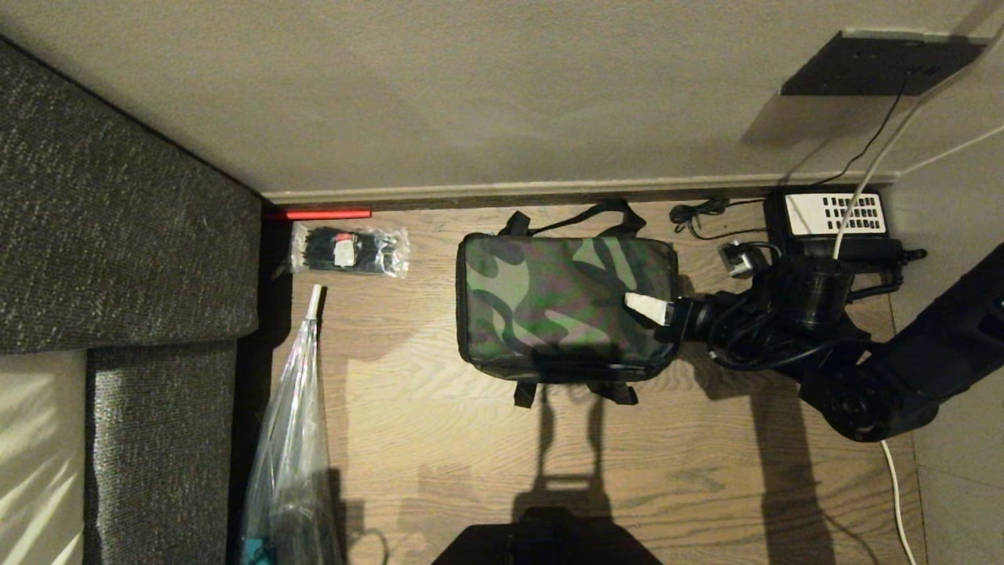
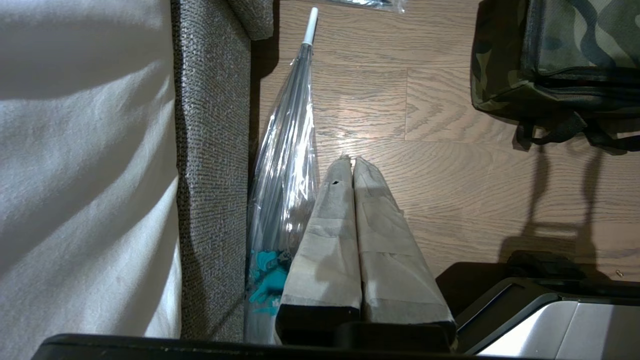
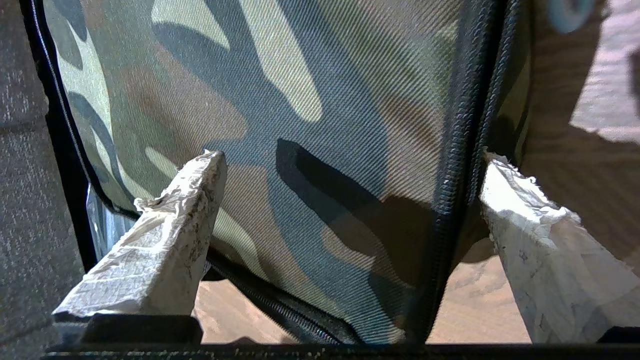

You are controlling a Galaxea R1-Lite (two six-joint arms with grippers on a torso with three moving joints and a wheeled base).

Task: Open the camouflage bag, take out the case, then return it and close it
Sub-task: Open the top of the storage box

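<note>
Two padded fingers [image 3: 180, 235] of the right gripper [image 1: 655, 310] stand wide apart, straddling the zipped edge of the camouflage bag [image 1: 565, 302], nothing clamped. Bag sits closed on the floor [image 1: 439, 439], directly ahead of the fingertips; the case is not visible, presumably inside. Step judged: opening, barely begun. Next move calls for finding the zipper pull and closing on it. Left gripper [image 2: 352, 170] idle, fingers together, well clear.
</note>
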